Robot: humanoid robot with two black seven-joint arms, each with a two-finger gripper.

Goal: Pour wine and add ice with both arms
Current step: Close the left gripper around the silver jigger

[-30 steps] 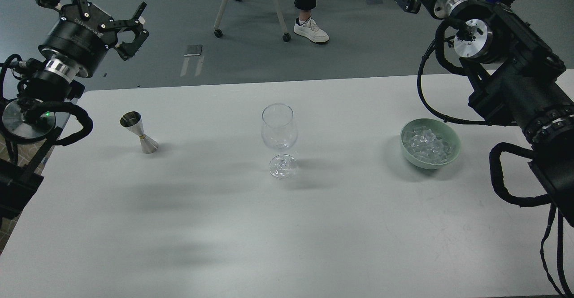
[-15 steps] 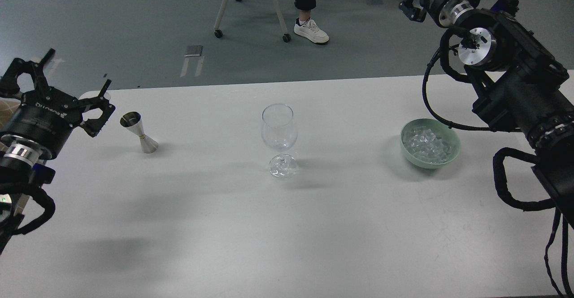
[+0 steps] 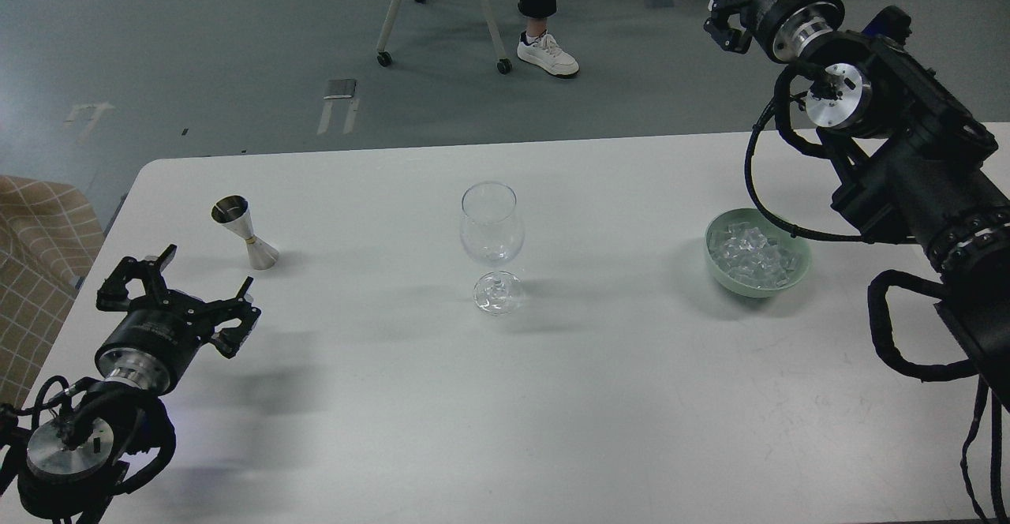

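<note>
Risk sits mainly with the jigger: it stands upright on the table, just ahead of your left gripper, and a clumsy close would tip it and spill whatever wine is in it — the liquid itself can't be made out. The left fingers are spread wide and hold nothing. The wine glass stands upright mid-table, top-heavy on a thin stem, so a swing past it with the jigger could knock it over. The ice lies heaped in the green bowl to the right, untouched. Your right gripper hangs high beyond the table's far edge; its fingers are too small and dark to tell how they stand.

Since a second ago the left arm has dropped from high over the far left corner to low over the near left of the table — the right has barely shifted.
</note>
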